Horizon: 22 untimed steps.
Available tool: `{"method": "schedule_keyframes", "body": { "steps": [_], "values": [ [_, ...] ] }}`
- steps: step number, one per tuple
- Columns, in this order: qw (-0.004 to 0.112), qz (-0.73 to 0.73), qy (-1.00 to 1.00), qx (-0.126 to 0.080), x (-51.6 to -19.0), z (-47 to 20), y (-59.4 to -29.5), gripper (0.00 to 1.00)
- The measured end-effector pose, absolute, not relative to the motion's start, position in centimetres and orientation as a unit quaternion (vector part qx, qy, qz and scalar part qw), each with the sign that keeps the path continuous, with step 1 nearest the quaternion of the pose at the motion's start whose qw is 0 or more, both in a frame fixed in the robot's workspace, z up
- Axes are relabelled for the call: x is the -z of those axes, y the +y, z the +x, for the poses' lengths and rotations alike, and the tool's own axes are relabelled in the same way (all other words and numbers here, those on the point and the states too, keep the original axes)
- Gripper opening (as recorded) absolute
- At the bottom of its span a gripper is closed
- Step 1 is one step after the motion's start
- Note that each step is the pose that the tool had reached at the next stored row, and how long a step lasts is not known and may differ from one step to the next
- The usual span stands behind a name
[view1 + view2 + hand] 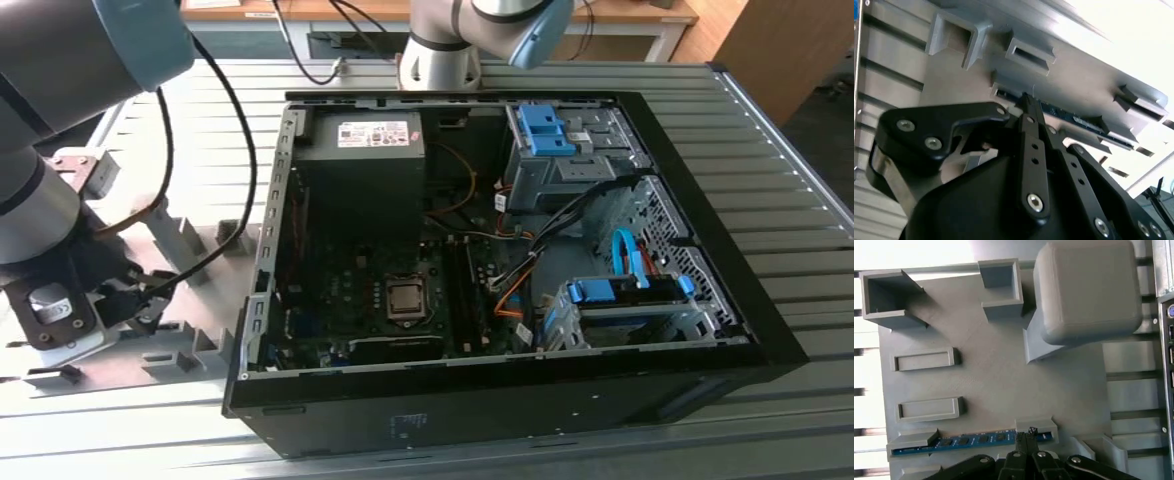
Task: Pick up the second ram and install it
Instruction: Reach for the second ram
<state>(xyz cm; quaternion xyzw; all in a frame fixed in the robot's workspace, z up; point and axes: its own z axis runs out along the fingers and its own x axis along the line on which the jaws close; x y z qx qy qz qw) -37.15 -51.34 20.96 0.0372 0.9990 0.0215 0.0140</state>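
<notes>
hand (1027,433): pinched narrow on second ram (969,441) | thin blue board, dark chips | edge-up in grey holder (1004,385)

At eleven o'clock in the case (467,425), the power supply label (372,134) is showing seemingly illegible print.

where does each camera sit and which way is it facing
Exterior view: off the arm, looking down into the open computer case; the arm shows at the exterior view's left, over the grey holder.
First wrist view: on the wrist, facing the grey holder squarely; the gripper is at the second ram.
Second wrist view: on the wrist, looking slantwise along the gripper to the second ram.
Shared: both wrist views show gripper, second ram, grey holder.
</notes>
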Motion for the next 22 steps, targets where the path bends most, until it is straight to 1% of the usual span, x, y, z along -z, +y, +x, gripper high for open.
{"method": "schedule_keyframes", "body": {
  "steps": [11, 22],
  "values": [
    [0.017, 0.037, 0.999, -0.022, -20.9, -41.0, -51.3, 0.11],
    [0.017, 0.037, 0.999, -0.022, -20.8, -41.0, -51.3, 0.11]
  ]
}}
